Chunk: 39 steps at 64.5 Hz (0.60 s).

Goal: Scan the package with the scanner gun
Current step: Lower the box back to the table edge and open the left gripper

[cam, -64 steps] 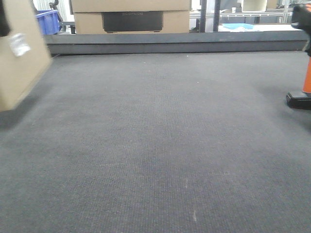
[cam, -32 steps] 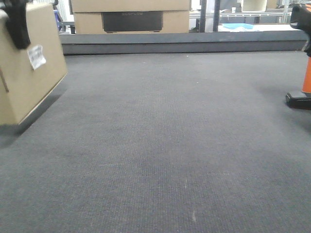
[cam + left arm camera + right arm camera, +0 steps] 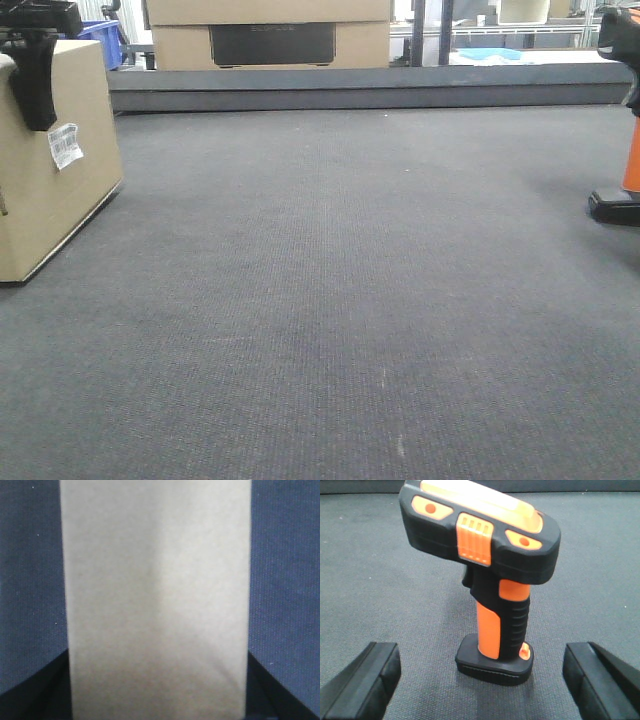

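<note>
A wide grey carpeted table [image 3: 330, 280] fills the scene. At its far left stands the package [image 3: 50, 170], a plain tan cardboard box resting on its base with a small white label [image 3: 65, 144] facing the open middle. It looks stiff and light, with smooth sides that could slip, so a hold across its narrow top edges suits it. The left claw [image 3: 35, 75] reaches down over that top; its fingers seem to straddle the box, though whether they press it cannot be told.

At the far right the scanner gun [image 3: 487, 575] stands upright on its black base, apart from the box. The ribbed orange handle is the natural hold. The right claw [image 3: 480, 680] is spread wide, its fingers either side, touching nothing.

Behind the table, stacked cardboard boxes [image 3: 268, 32] and a blue bin [image 3: 103, 40] sit clear of the work.
</note>
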Each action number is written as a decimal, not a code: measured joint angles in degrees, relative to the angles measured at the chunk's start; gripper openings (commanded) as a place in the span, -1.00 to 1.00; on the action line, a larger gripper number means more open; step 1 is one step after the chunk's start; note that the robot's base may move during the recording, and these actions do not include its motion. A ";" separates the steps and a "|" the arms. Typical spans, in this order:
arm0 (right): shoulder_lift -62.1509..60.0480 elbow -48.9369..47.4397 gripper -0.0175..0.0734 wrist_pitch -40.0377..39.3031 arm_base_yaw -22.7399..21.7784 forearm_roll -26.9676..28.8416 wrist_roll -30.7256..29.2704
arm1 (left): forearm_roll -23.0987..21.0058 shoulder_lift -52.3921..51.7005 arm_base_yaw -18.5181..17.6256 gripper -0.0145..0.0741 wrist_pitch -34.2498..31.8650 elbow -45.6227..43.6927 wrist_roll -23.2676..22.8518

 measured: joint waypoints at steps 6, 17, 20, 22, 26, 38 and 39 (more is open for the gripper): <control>0.00 0.00 0.63 0.00 0.00 0.00 0.00 | 0.00 0.00 0.00 0.48 0.34 0.00 0.00; 0.00 0.00 0.63 0.00 0.00 0.00 0.00 | 0.26 0.00 0.00 0.62 2.10 0.00 0.00; 0.00 0.00 0.63 0.00 0.00 0.00 0.00 | 0.60 0.00 0.00 0.62 2.17 0.00 -0.12; 0.00 0.00 0.63 0.00 0.00 0.00 0.00 | 0.71 0.00 0.00 0.62 2.26 0.00 -0.12; 0.00 0.00 0.63 0.00 0.00 0.00 0.00 | 1.09 -0.27 0.00 0.62 2.26 -0.12 -0.12; 0.00 0.00 0.63 0.00 0.00 0.00 0.00 | 1.19 -4.91 0.00 0.53 2.31 -0.99 -0.12; 0.00 0.00 0.63 0.00 0.00 0.00 0.00 | 1.19 -5.46 0.00 0.51 2.31 -0.97 -0.12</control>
